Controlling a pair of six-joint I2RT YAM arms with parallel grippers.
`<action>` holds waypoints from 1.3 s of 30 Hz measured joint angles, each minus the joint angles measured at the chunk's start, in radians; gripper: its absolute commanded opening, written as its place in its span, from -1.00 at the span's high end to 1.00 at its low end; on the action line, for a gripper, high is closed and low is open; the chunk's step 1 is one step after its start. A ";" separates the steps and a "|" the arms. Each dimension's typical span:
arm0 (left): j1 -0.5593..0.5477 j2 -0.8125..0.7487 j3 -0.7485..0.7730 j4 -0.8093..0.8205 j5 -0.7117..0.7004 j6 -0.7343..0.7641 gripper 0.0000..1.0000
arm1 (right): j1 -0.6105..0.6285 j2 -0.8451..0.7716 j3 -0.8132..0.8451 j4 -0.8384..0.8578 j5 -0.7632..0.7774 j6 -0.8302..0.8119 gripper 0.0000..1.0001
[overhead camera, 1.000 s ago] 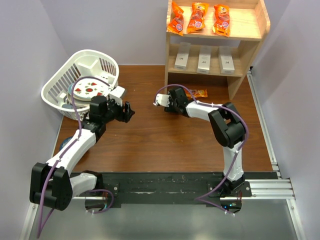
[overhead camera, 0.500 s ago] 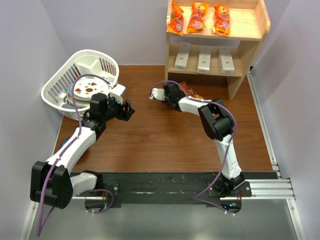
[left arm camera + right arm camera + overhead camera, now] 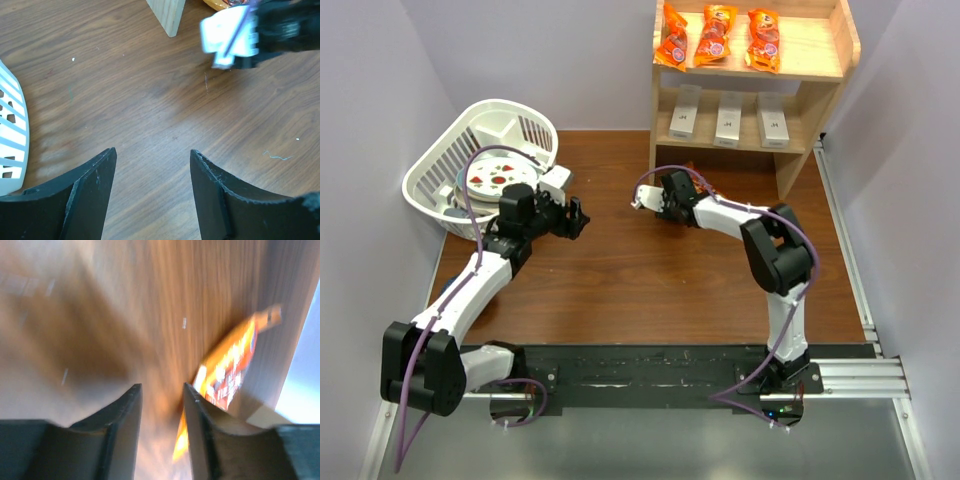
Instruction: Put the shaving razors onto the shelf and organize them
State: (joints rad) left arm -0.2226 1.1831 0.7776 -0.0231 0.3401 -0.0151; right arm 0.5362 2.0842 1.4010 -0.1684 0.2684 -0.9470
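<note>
I'm seeing the three flat white cardboard boxes [image 3: 728, 116] sitting side by side, slightly apart, on the lower level of the light wooden two-level shelf [image 3: 810, 45]. Three crinkly orange razor packets [image 3: 716, 35] are lying on its upper level. The left gripper [image 3: 152, 157] is hanging over the brown wooden table [image 3: 620, 280] beside the white slatted plastic basket [image 3: 532, 135], fingers spread wide around nothing. The right gripper [image 3: 161, 390] is sitting low near the shelf's left foot, fingers narrowly parted and pinching nothing. Another orange packet [image 3: 227, 370] is lying just beyond them, blurred.
</note>
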 measured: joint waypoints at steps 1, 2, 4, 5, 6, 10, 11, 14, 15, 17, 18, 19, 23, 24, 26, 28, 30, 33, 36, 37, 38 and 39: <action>0.000 0.000 0.000 -0.001 0.000 0.000 -0.31 | -0.001 -0.036 -0.023 -0.022 -0.006 0.001 -0.01; 0.000 0.000 0.000 -0.002 0.000 0.000 -0.31 | -0.004 -0.072 -0.043 -0.044 -0.007 -0.001 -0.03; 0.000 0.000 0.000 -0.002 0.000 0.000 -0.31 | -0.009 -0.123 -0.067 -0.066 -0.006 -0.004 -0.05; 0.000 0.000 0.000 -0.002 0.000 0.000 -0.31 | -0.013 -0.144 -0.077 -0.077 -0.004 -0.008 -0.05; 0.000 0.000 0.000 -0.002 0.000 0.000 -0.31 | -0.018 -0.159 -0.084 -0.087 0.003 -0.010 -0.06; 0.000 0.010 0.000 0.001 0.001 0.000 -0.31 | -0.056 -0.162 -0.085 -0.128 0.034 -0.016 -0.07; 0.000 0.015 0.000 0.002 0.002 0.000 -0.31 | -0.069 -0.157 -0.085 -0.137 0.042 -0.016 -0.07; 0.000 0.031 0.002 0.001 0.002 -0.001 -0.31 | -0.107 -0.131 -0.083 -0.167 0.064 -0.015 -0.07; 0.000 0.036 0.004 0.001 0.002 -0.001 -0.30 | -0.119 -0.120 -0.081 -0.175 0.071 -0.014 -0.08; 0.000 0.042 0.007 0.001 0.002 -0.001 -0.31 | -0.140 -0.098 -0.079 -0.185 0.082 -0.015 -0.07; 0.000 0.043 0.010 0.000 0.002 0.000 -0.31 | -0.148 -0.090 -0.077 -0.186 0.085 -0.015 -0.05; 0.000 0.043 0.012 0.001 0.002 -0.001 -0.30 | -0.156 -0.080 -0.076 -0.186 0.087 -0.016 0.00; 0.000 0.043 0.015 0.005 0.002 -0.001 -0.31 | -0.163 -0.068 -0.076 -0.177 0.097 -0.034 0.29; 0.000 0.043 0.015 0.005 0.002 -0.001 -0.31 | -0.162 -0.066 -0.076 -0.171 0.097 -0.042 0.31; 0.000 0.043 0.015 0.005 0.002 -0.001 -0.31 | -0.161 -0.064 -0.082 -0.145 0.097 -0.058 0.35; 0.000 0.043 0.015 0.005 0.002 0.000 -0.31 | -0.161 -0.064 -0.096 -0.109 0.097 -0.078 0.40; 0.000 0.043 0.015 0.005 0.002 -0.001 -0.31 | -0.161 -0.063 -0.107 -0.083 0.100 -0.095 0.39; 0.000 0.042 0.015 0.005 0.002 -0.001 -0.31 | -0.161 -0.056 -0.116 -0.045 0.117 -0.114 0.32; 0.000 0.040 0.015 0.004 0.002 0.000 -0.31 | -0.161 -0.051 -0.116 -0.028 0.140 -0.121 0.18; 0.000 0.040 0.015 0.004 0.002 0.000 -0.31 | -0.161 -0.051 -0.116 -0.024 0.149 -0.122 0.14; 0.000 0.038 0.015 0.004 0.002 0.000 -0.31 | -0.161 -0.051 -0.117 -0.021 0.161 -0.125 0.02; 0.000 0.037 0.015 0.003 0.002 0.000 -0.31 | -0.161 -0.051 -0.117 -0.018 0.168 -0.127 -0.03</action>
State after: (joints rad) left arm -0.2226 1.2201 0.7929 -0.0196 0.3416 -0.0154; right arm 0.3748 2.0331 1.2842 -0.1864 0.4366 -1.0740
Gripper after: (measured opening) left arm 0.654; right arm 0.417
